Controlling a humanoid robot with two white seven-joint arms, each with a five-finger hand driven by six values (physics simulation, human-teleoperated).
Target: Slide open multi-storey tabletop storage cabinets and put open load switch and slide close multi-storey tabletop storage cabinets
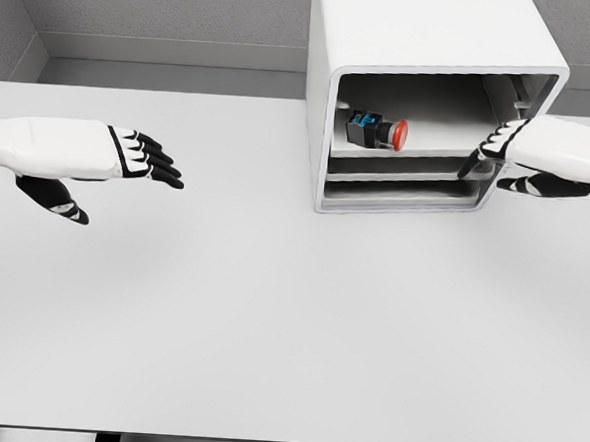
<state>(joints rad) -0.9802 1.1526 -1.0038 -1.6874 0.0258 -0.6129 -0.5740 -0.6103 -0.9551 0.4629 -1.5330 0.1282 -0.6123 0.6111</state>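
A white multi-storey cabinet (426,39) stands at the back of the table, right of the middle. Its top drawer (404,153) holds the load switch (376,131), a black and blue body with a red button, lying on its side. My right hand (494,158) is at the cabinet's right front edge, fingers against the front of the top drawer, thumb lower and outside. My left hand (143,162) hovers over the table at the left, fingers stretched out and holding nothing.
Two lower drawers (397,192) sit flush in the cabinet below the top one. The white table (269,320) reaches to a grey back wall; its front edge is near the bottom of the view.
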